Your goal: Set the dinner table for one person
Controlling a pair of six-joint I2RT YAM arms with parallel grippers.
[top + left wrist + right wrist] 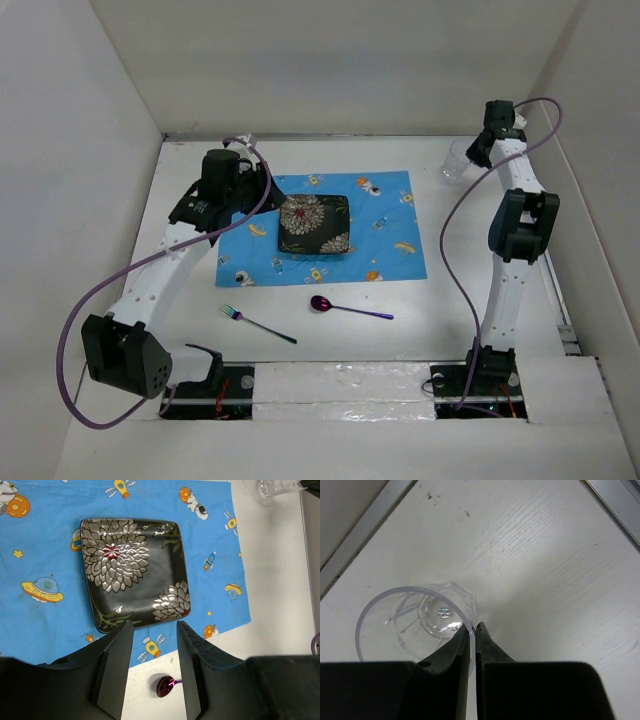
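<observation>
The white dinner table [400, 335] carries a blue space-print placemat [390, 215] with a black square flowered plate [313, 224] on it. My left gripper [262, 195] hovers open and empty over the plate's left side. In the left wrist view its jaws [155, 627] stand apart above the plate's edge [132, 570] and a purple spoon [165, 686]. The spoon [345, 308] and a rainbow fork [255, 323] lie in front of the mat. My right gripper [478, 150] is shut on the rim of a clear glass [405, 620] at the far right [455, 165].
White walls enclose the table on the left, back and right. A metal rail [365, 545] runs along the wall behind the glass. The glass also shows at the top right of the left wrist view [275, 486]. Purple cables loop off both arms.
</observation>
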